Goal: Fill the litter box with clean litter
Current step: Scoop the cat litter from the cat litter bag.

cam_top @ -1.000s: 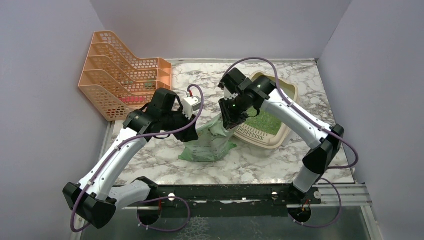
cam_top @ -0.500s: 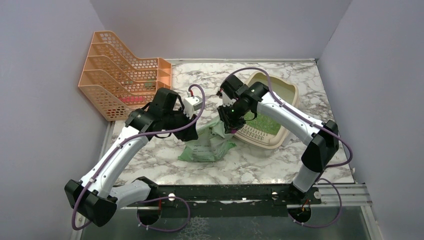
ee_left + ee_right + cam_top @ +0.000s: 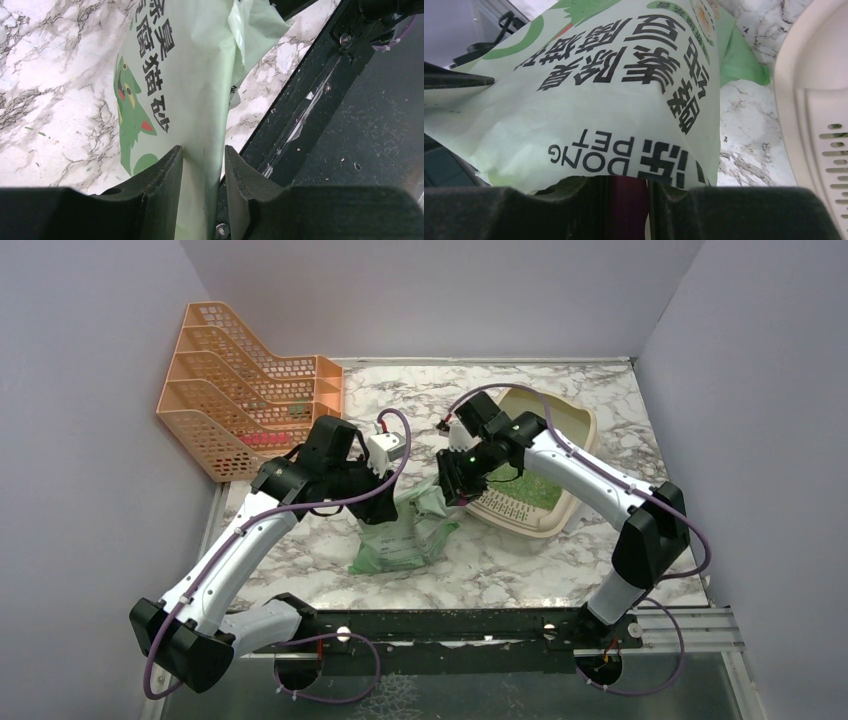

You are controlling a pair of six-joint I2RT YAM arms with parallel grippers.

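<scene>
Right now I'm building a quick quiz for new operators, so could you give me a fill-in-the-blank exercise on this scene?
1. The left gripper holds a ____.
2. In the top view, the litter box lies to that thing's ____.
3. The granules already inside the litter box are ____.
4. The file rack in the far corner is ____.

Missing words: bag; right; green; orange.
</scene>
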